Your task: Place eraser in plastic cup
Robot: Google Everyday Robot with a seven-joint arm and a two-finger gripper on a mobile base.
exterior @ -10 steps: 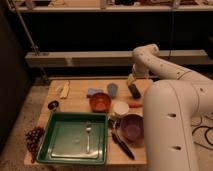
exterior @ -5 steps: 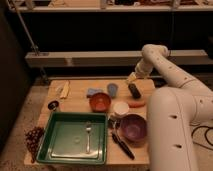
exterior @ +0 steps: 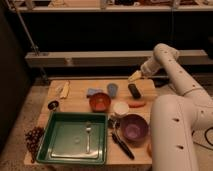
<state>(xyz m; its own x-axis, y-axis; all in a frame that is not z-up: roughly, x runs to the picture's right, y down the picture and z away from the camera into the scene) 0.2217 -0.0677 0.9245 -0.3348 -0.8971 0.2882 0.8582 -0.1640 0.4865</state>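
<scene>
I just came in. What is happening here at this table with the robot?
A one-armed robot is working at a wooden table covered with small things. Its gripper hovers over the table's far edge, fingers open and holding nothing, just behind the black eraser. The eraser lies flat on the table, with a carrot in front of it. A white cup stands nearby, beside the red bowl. The eraser is not yet picked up.

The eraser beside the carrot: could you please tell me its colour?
Black, best seen in the camera view. The tool hangs just behind the eraser.
</scene>
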